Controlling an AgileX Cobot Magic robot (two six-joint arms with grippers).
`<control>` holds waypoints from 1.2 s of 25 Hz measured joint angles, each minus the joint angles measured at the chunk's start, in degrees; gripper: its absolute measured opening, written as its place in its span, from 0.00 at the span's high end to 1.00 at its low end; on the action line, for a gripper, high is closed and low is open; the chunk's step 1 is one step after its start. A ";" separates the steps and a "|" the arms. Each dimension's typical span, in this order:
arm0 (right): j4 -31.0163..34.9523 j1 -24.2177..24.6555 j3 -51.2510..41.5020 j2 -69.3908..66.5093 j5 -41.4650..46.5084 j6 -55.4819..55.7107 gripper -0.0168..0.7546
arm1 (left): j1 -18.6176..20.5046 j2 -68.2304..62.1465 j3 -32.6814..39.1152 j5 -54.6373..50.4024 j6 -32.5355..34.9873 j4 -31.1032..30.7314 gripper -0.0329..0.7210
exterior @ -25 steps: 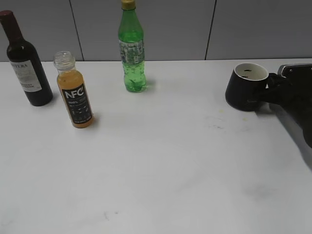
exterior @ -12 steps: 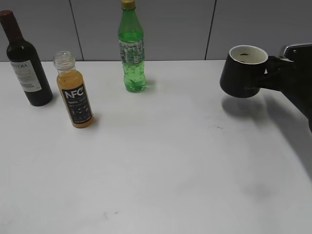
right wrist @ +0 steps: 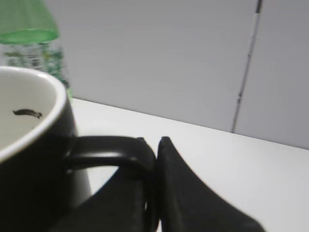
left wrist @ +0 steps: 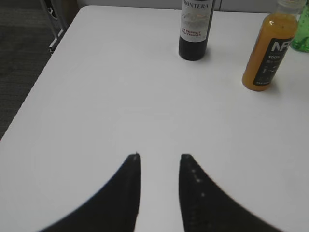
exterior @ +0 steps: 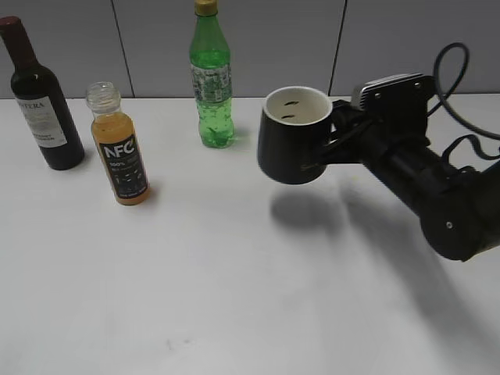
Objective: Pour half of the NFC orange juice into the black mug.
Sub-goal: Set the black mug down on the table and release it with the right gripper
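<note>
Juice [exterior: 119,157] stands uncapped, unpoured, at the table's left. My right pincer [exterior: 337,141] pinches the mug [exterior: 293,137] by its handle, airborne mid-table; left pincer [left wrist: 159,159] spread, idle. Pouring remains.

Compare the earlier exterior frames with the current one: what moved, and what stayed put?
The right gripper, shut on the handle of the black mug, lifted the mug off the table's right edge and carried it leftward toward the middle, now held in the air above its shadow. The NFC orange juice, wine bottle and green soda bottle have not moved.
</note>
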State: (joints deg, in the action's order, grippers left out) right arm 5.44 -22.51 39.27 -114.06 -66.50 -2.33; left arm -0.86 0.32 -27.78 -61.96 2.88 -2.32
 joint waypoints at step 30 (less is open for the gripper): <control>6.49 -17.34 -0.26 -9.53 0.00 -3.17 0.95 | 0.00 0.00 0.00 0.00 0.00 0.00 0.66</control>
State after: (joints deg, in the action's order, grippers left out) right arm 11.93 -39.85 39.01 -123.59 -66.50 -5.50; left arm -0.86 0.32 -27.78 -61.96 2.88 -2.32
